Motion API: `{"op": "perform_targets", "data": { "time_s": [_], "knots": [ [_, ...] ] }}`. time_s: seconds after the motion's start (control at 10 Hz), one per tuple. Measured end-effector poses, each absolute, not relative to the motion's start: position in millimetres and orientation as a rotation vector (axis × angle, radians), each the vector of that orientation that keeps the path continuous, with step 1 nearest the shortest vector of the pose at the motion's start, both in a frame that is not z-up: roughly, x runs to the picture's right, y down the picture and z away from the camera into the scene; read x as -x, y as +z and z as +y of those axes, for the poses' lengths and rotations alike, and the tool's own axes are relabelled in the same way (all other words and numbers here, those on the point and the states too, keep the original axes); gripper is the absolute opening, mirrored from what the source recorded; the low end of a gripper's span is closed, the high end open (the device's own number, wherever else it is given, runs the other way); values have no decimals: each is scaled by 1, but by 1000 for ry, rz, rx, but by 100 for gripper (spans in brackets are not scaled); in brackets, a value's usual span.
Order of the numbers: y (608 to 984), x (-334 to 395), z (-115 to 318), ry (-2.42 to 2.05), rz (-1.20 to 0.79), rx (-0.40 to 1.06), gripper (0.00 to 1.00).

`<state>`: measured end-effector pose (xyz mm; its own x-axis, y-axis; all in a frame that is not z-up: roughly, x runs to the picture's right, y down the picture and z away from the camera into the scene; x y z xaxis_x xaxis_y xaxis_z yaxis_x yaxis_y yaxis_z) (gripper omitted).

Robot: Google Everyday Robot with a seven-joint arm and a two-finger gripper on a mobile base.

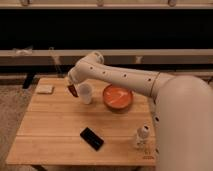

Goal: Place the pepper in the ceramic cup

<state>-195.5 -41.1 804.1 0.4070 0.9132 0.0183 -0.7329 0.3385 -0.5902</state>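
Observation:
The small white ceramic cup (86, 93) stands on the wooden table (55, 125), left of the orange bowl (118, 97). My gripper (73, 88) hangs at the end of the white arm, right beside the cup's upper left rim. It is shut on the dark red pepper (74, 90), which hangs just above and left of the cup's mouth, outside the cup.
A flat black phone-like object (92, 138) lies at the front middle. A small white shaker bottle (142, 136) stands at the front right. A pale flat block (45, 89) lies at the back left corner. My white arm spans the right side above the table.

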Motion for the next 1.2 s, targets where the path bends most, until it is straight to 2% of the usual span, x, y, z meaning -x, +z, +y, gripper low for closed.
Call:
{"op": "perform_targets", "data": {
  "time_s": [0.7, 0.9, 1.1, 1.2],
  "knots": [
    [829, 164, -62, 1133, -418, 451, 0],
    [836, 162, -61, 1130, -425, 429, 10],
    [846, 157, -59, 1133, -435, 390, 33],
    [849, 155, -59, 1136, -437, 376, 41]
  ]
}}
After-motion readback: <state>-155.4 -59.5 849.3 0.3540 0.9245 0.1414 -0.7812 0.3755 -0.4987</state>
